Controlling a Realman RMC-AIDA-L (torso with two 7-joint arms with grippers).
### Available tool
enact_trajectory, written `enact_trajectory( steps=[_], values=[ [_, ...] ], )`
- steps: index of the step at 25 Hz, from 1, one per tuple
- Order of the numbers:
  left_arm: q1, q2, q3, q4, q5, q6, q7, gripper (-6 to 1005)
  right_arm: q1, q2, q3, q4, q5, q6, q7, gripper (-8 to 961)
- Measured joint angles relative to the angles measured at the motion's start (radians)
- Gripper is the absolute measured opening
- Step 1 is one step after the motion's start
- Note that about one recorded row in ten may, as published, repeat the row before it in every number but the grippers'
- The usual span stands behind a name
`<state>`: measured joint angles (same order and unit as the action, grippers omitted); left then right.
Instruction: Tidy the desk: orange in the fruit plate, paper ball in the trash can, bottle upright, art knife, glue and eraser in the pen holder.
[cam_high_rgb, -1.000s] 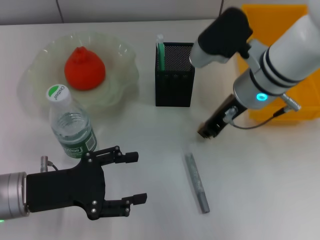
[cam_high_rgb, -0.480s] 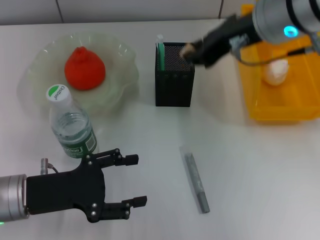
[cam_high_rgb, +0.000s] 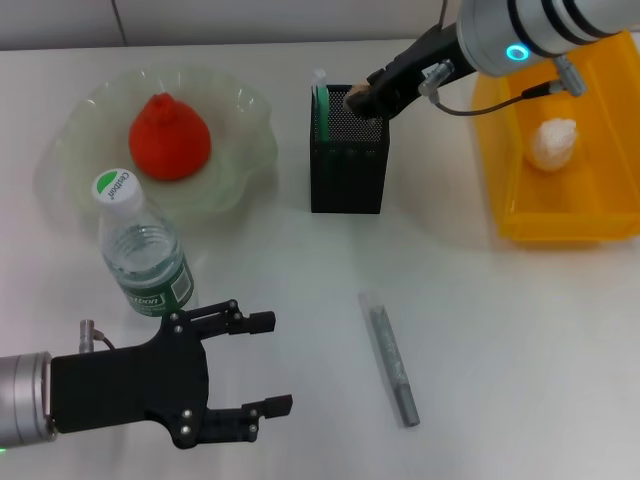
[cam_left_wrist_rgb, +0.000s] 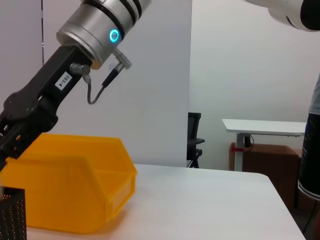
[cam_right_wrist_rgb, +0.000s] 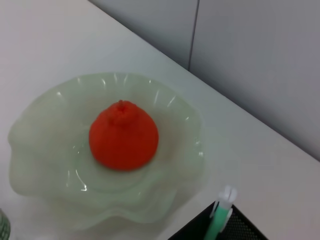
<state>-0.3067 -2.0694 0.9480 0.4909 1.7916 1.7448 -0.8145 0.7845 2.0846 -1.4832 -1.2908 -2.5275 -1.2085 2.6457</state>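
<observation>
Up at the upper centre of the head view: right end effector (cam_high_rgb: 356, 100), fingers pinched together on what looks like a small tan eraser (cam_high_rgb: 352, 99). Hangs right over the far right corner of the black mesh pen holder (cam_high_rgb: 348, 160). Opening directly beneath the tip, so reads as a straight release downward, nothing sideways needed. Worth watching the rim, since the tip is close to the edge rather than mid-opening.

Already standing in that holder, at its left side: a green-and-white glue stick (cam_high_rgb: 321, 95), upright.

Lower left of the frame: left end effector (cam_high_rgb: 272, 360), fingers spread wide apart, clamped on nothing, parked well above the white surface (cam_high_rgb: 520, 350).

Lying flat at lower centre: grey metal art knife (cam_high_rgb: 392, 365), long axis running from upper left down to lower right, nearly straight up the frame. Sits just right of the left end effector and well apart from the right one, so clearly nearer the left arm.

Elsewhere: round orange (cam_high_rgb: 168, 135) in the pale green glass fruit plate (cam_high_rgb: 250, 110), clear plastic bottle (cam_high_rgb: 140, 250) upright, white paper ball (cam_high_rgb: 555, 143) in the yellow bin (cam_high_rgb: 600, 225).
</observation>
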Motion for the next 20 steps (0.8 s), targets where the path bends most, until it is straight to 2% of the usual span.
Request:
enact_trajectory(
  steps=[3, 7, 12, 15, 20],
  values=[
    [0.002, 0.0, 0.0, 0.0, 0.0, 0.001, 0.0, 788, -0.008, 0.001, 0.002, -0.042, -0.001, -0.038, 0.025, 360],
    [0.001, 0.0, 0.0, 0.0, 0.001, 0.0, 0.0, 788, -0.042, 0.0, 0.003, -0.179, -0.003, -0.154, 0.092, 376],
    [-0.001, 0.0, 0.0, 0.0, 0.002, -0.002, 0.0, 788, -0.099, 0.003, -0.035, -0.313, 0.003, -0.291, 0.17, 599],
    [-0.003, 0.0, 0.0, 0.0, 0.002, -0.002, 0.0, 788, -0.137, 0.005, -0.102, -0.339, 0.002, -0.331, 0.2, 783],
    [-0.006, 0.0, 0.001, 0.0, 0.002, -0.005, 0.0, 788, -0.172, 0.007, -0.189, -0.299, 0.004, -0.318, 0.234, 780]
  ],
)
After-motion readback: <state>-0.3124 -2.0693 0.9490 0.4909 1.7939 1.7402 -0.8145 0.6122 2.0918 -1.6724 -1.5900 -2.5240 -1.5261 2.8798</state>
